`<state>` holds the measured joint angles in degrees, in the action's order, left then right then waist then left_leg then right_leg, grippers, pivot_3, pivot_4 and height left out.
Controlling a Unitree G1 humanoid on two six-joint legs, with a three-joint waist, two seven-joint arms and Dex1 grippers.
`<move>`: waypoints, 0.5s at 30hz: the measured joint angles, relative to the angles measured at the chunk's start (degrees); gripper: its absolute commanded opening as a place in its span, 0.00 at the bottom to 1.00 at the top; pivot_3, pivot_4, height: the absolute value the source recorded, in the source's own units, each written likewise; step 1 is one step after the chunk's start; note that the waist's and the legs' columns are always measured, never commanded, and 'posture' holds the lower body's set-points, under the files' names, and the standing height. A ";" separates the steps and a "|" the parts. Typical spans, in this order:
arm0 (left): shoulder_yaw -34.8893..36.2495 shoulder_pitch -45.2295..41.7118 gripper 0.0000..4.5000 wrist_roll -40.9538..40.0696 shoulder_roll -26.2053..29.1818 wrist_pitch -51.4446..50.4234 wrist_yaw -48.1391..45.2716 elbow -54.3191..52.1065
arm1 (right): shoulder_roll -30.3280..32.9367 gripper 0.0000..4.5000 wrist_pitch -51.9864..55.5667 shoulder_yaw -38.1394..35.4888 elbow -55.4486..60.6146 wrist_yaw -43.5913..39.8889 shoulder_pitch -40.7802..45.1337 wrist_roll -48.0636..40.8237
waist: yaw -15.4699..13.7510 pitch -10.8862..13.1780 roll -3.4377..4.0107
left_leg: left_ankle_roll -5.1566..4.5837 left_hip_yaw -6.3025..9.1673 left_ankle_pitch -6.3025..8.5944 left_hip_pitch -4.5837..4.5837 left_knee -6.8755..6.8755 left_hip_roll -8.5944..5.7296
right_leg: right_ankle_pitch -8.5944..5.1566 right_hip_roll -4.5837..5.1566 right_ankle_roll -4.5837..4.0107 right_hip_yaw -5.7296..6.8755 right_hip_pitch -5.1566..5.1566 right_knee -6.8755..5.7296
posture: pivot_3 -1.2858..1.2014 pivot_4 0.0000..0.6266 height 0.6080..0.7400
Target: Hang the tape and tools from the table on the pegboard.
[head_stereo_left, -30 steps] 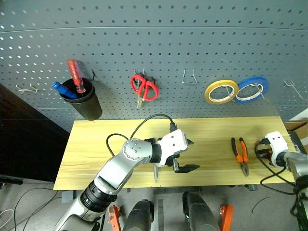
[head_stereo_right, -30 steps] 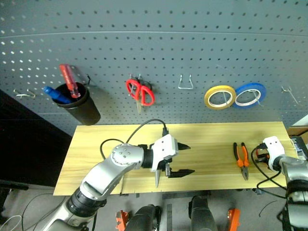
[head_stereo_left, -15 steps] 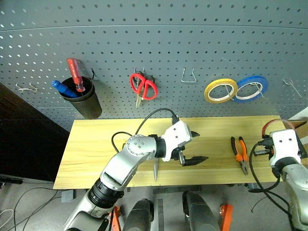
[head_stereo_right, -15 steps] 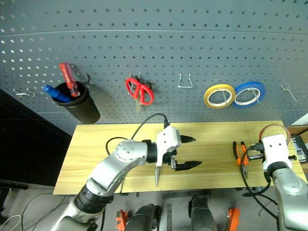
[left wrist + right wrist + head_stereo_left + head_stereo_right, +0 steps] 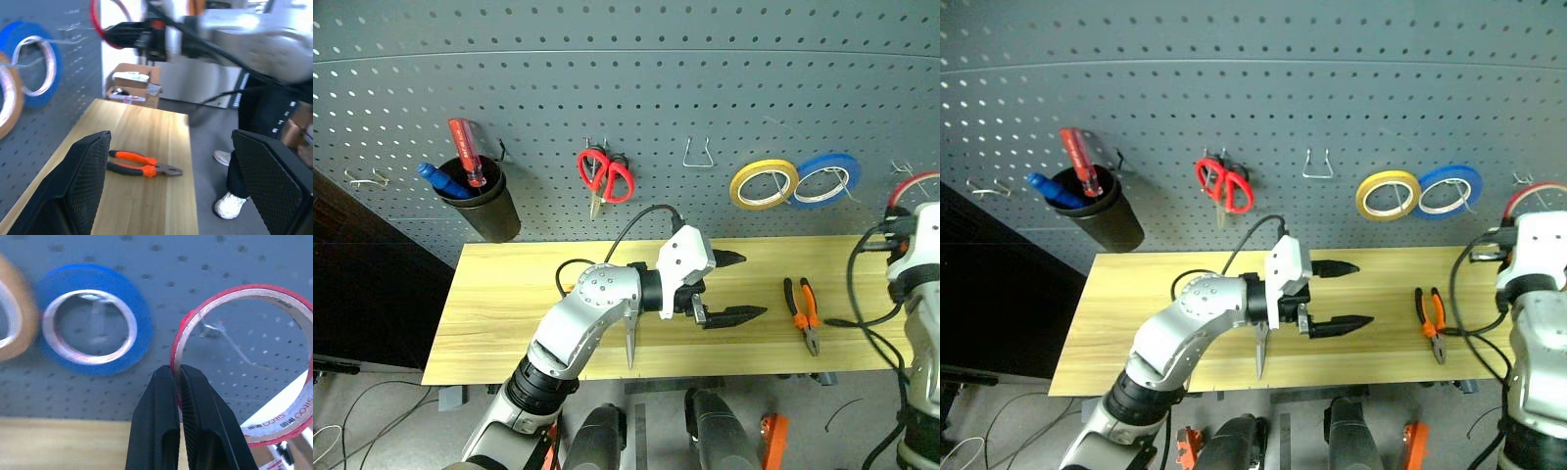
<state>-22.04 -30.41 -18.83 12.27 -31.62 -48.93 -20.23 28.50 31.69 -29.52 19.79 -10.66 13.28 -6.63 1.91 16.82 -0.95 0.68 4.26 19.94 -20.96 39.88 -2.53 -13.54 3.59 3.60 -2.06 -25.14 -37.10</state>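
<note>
My right gripper (image 5: 177,374) is shut on the rim of the thin red tape (image 5: 244,291), held up against the grey pegboard (image 5: 705,88) just right of the blue roll. A wire hook (image 5: 230,340) shows through the ring's hole. The left gripper (image 5: 750,285) is open and empty, pointing right above the middle of the wooden table (image 5: 499,294). The orange-and-black pliers (image 5: 803,313) lie on the table's right part, between the two arms. A scissor blade (image 5: 629,345) sticks out under my left arm near the front edge; its handles are hidden.
On the pegboard hang red scissors (image 5: 605,178), a yellow roll (image 5: 764,184), a blue roll (image 5: 826,179), an empty hook (image 5: 697,155) and a black cup (image 5: 489,208) holding a red-handled screwdriver. A person's legs (image 5: 244,176) stand past the table's right end, near a cardboard box (image 5: 129,84).
The right gripper has risen from table height to the pegboard beside the blue roll, carrying the red tape. My left gripper has drifted up and to the right, still open.
</note>
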 measured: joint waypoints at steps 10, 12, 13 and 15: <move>-0.21 -1.67 0.94 0.95 -0.09 3.66 -0.20 1.50 | 5.22 0.00 -3.68 -4.47 -25.30 -8.01 11.28 -10.49 | 0.20 0.00 -0.01 | -0.09 -0.15 0.05 0.01 0.00 0.10 | 0.01 -0.11 -0.01 -0.13 -0.04 -0.01 | 0.50 0.49 1.00; -0.19 -1.68 0.94 1.01 -0.11 3.73 0.00 2.32 | 5.25 0.00 -3.68 -4.41 -28.60 -9.66 13.36 -12.47 | 0.31 0.00 -0.01 | -0.09 -0.18 0.05 0.01 0.03 0.09 | 0.02 -0.11 0.01 -0.16 -0.03 -0.02 | 0.50 0.49 1.00; -0.18 -1.68 0.94 1.06 -0.09 3.83 0.08 2.61 | 5.32 0.00 -3.71 -4.13 -29.99 -10.35 14.33 -12.86 | 0.33 0.00 -0.01 | -0.09 -0.18 0.05 0.01 0.04 0.10 | 0.02 -0.11 0.01 -0.16 -0.03 -0.02 | 0.50 0.49 1.00; -0.16 -1.67 0.94 1.21 0.02 4.33 0.37 2.87 | 5.33 0.14 -4.35 -3.19 -31.28 -10.49 14.93 -12.91 | 0.25 0.00 -0.01 | -0.09 -0.14 0.05 0.01 0.03 0.11 | 0.02 -0.10 0.01 -0.13 -0.04 -0.03 | 0.50 0.49 1.00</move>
<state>-22.20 -32.08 -17.61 12.29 -27.29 -48.56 -17.36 33.83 27.35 -32.70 -11.49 -21.15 28.21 -19.54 2.16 16.82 -0.96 0.59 4.12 19.99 -20.95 39.91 -2.42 -13.52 3.49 3.61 -2.20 -25.18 -37.12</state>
